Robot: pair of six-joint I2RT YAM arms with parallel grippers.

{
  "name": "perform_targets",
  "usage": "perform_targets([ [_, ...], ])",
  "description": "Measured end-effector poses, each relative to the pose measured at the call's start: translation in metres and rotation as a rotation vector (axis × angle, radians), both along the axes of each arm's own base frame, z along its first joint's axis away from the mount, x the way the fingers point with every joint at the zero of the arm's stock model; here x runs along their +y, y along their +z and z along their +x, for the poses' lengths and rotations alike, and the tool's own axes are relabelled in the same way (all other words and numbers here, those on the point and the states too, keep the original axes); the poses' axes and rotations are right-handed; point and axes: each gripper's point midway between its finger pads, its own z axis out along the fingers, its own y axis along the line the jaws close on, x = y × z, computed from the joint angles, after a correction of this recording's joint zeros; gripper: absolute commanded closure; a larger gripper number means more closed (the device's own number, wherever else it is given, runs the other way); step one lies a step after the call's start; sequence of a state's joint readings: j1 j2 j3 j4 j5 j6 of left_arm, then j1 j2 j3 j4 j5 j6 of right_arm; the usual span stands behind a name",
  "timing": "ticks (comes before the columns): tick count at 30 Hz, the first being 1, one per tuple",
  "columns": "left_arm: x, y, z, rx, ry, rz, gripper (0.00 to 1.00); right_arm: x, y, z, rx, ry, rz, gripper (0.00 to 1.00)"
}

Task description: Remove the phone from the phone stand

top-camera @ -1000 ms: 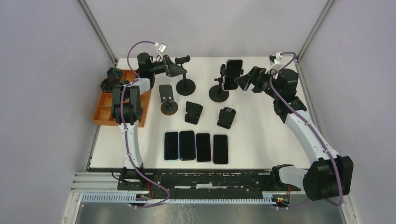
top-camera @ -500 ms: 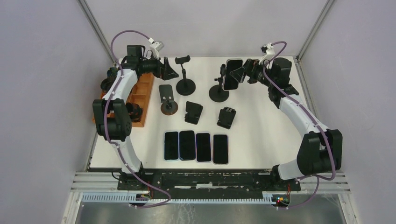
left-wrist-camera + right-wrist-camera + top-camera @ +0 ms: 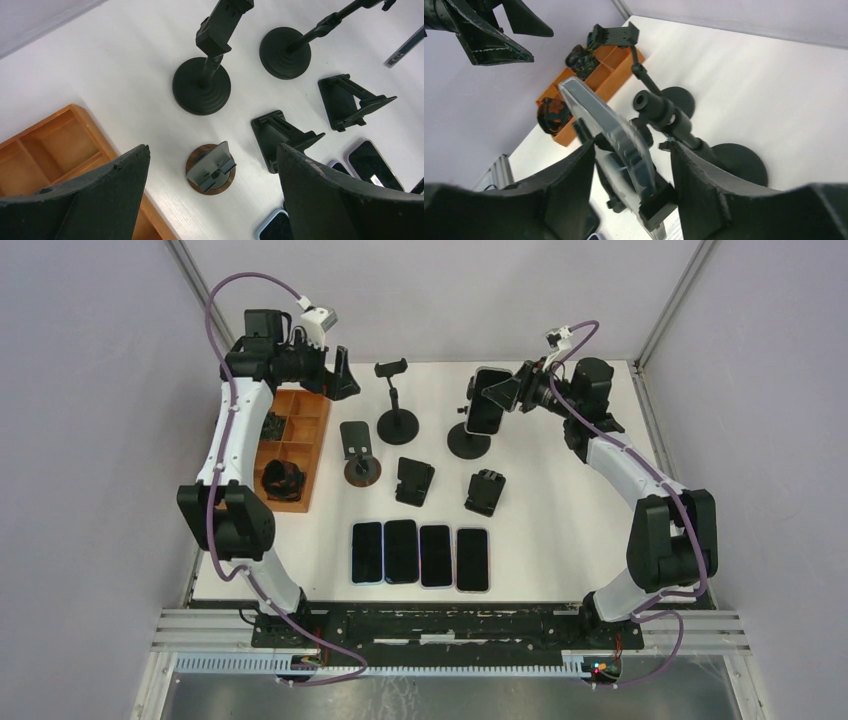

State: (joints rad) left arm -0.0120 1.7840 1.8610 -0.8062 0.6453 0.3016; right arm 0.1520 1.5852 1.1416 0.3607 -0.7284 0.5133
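Robot lab cell: white table (image 3: 560, 520), plain grey panel walls (image 3: 90, 440), aluminium rail (image 3: 220, 625), purple cabling (image 3: 215, 300).

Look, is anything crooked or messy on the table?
Only the phone in the tall stand: it leans sideways in its clamp, with the right gripper straddling it. Nothing looks spilled or broken.

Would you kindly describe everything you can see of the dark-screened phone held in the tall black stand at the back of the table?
The slim phone has a dark screen and a pale rim. From the right wrist view it seems to wear a clear, translucent case. It stands roughly upright but tilted, held in the clamp of the tall black stand with a round base, at the far side of the white table. The right gripper is open, one finger on either side of it; actual contact cannot be told.
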Motion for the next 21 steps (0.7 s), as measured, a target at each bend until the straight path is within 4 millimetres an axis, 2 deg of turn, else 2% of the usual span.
perform_targets([
  [2,0.006,0.010,-0.004,-0.017,0.024,0.016,0.00,0.004,0.001,-0.003,0.003,0.019,0.008,0.53],
  [4,0.007,0.020,-0.011,-0.027,0.025,0.016,0.00,0.006,0.002,-0.005,0.003,0.028,0.012,0.54],
  [5,0.006,0.024,-0.016,-0.030,0.020,0.010,0.00,0.008,0.002,-0.006,0.005,0.035,0.014,0.52],
  [8,0.001,0.029,-0.030,-0.015,-0.014,-0.007,0.00,0.011,0.002,-0.008,0.006,0.043,0.015,0.39],
  [12,-0.022,0.010,-0.048,0.029,-0.104,0.004,0.00,0.010,0.002,-0.006,0.000,0.036,0.009,0.34],
  [17,-0.061,-0.027,-0.082,0.126,-0.248,0.038,0.00,0.010,0.004,-0.006,-0.006,0.037,0.004,0.45],
  [19,-0.073,-0.033,-0.092,0.136,-0.296,0.050,0.00,0.010,0.007,-0.005,-0.009,0.038,0.004,0.53],
  [21,-0.085,-0.034,-0.101,0.128,-0.345,0.060,0.00,0.013,0.011,-0.005,-0.017,0.043,0.006,0.71],
])
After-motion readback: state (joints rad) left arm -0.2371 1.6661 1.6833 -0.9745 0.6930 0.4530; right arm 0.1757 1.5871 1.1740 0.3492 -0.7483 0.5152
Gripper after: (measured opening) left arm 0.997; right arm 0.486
